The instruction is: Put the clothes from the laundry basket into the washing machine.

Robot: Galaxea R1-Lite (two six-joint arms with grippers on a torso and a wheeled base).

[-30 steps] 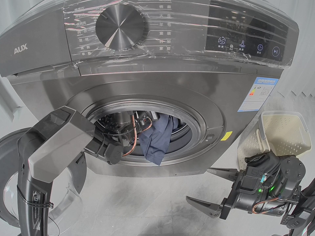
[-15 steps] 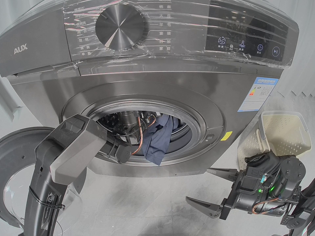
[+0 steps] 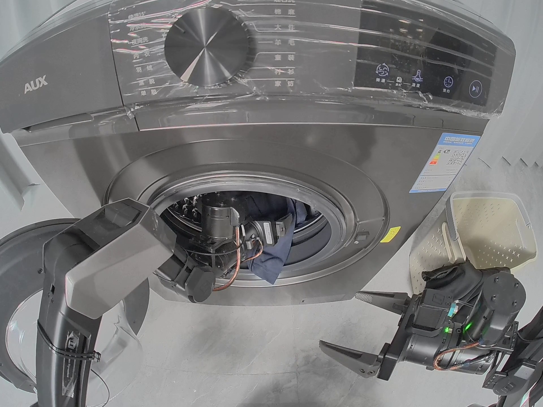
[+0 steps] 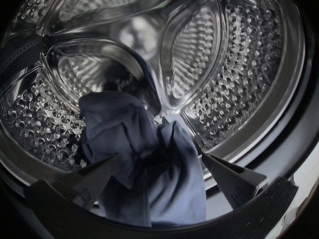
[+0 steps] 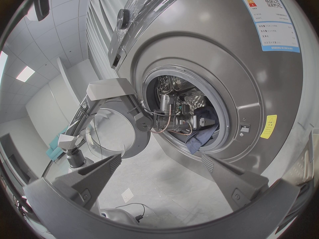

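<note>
A navy garment (image 3: 276, 251) lies in the washing machine's drum opening (image 3: 339, 199), with one end draped over the lower door rim. My left gripper (image 4: 159, 161) is inside that opening, open, its fingers wide apart on either side of the navy garment (image 4: 146, 163), which is bunched on the perforated drum wall. My right gripper (image 3: 343, 321) hangs open high over the floor at the front right, holding nothing. Behind it, dark clothes (image 3: 452, 275) sit at the mouth of the cream laundry basket (image 3: 492, 227). The right wrist view looks across at the left arm and the navy garment (image 5: 201, 137).
The machine's round door (image 3: 22, 289) stands swung open at the left, beside my left arm's elbow. The basket leans next to the machine's right side. Bare grey floor (image 3: 254, 346) lies between the two arms.
My left wrist has turned and dropped lower in the opening, over the garment's upper part. The left elbow swung right, then back left. The right arm has stayed put.
</note>
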